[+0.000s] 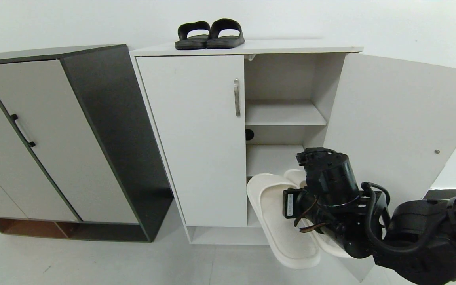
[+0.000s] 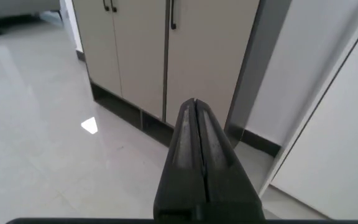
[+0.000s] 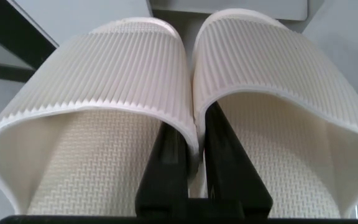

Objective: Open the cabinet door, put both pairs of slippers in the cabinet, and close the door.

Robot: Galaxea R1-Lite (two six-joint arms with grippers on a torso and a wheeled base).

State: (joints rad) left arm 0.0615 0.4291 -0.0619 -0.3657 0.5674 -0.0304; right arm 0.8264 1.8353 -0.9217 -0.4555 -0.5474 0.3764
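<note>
The white cabinet [image 1: 196, 138] has its right door [image 1: 394, 126] swung wide and its left door shut, so the opening step looks done; the right gripper [image 3: 194, 134] holds the pair of white slippers [image 1: 287, 221] just in front of the open compartment, toes pointing in toward the lower shelf [image 1: 271, 158]; its jaws are narrow, pinching the two adjoining strap edges together, which lets one grip carry both slippers side by side; I judge the pair to be on its way onto that shelf, not yet resting on it. The black slippers [image 1: 210, 35] sit side by side on the cabinet top, above the closed left door, waiting their turn. The left gripper [image 2: 194, 143] hangs over the floor [image 2: 55, 155] near the grey cabinet [image 1: 54, 138], jaws pressed together on nothing, well clear of the open door's swing.
</note>
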